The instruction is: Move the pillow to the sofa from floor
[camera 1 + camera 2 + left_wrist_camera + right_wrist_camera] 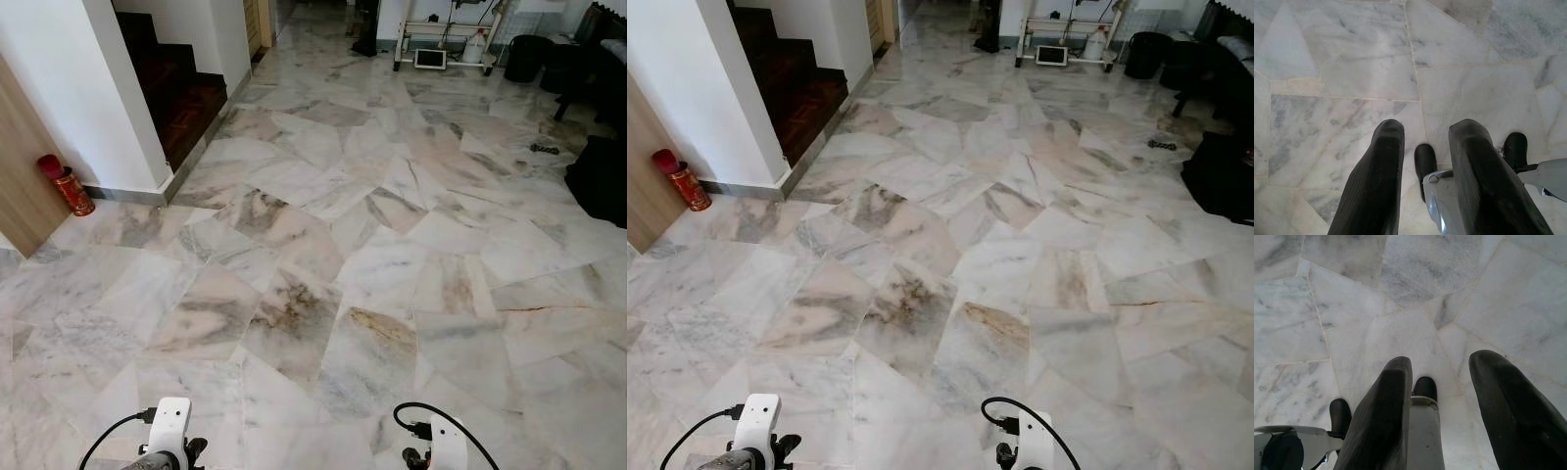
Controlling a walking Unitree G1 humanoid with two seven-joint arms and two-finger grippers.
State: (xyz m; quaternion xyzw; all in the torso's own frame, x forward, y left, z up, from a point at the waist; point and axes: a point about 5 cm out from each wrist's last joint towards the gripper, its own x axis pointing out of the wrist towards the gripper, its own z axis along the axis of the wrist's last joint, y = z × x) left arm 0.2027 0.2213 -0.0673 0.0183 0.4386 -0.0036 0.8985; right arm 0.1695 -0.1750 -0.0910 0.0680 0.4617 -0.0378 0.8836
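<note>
Both my arms hang low in front of me, wrists at the lower edge of my head view, the left arm (168, 431) on my left with a black cable looping off its white wrist housing, the right arm (446, 443) on my right with its own cable curling over the top; neither holds anything. My left gripper (1425, 142) points down with its two black fingers (1378, 181) parted by a clear gap; my right gripper (1440, 377) also points down, its fingers (1386, 416) spread wider; my two dark feet and silver legs show below them.
</note>
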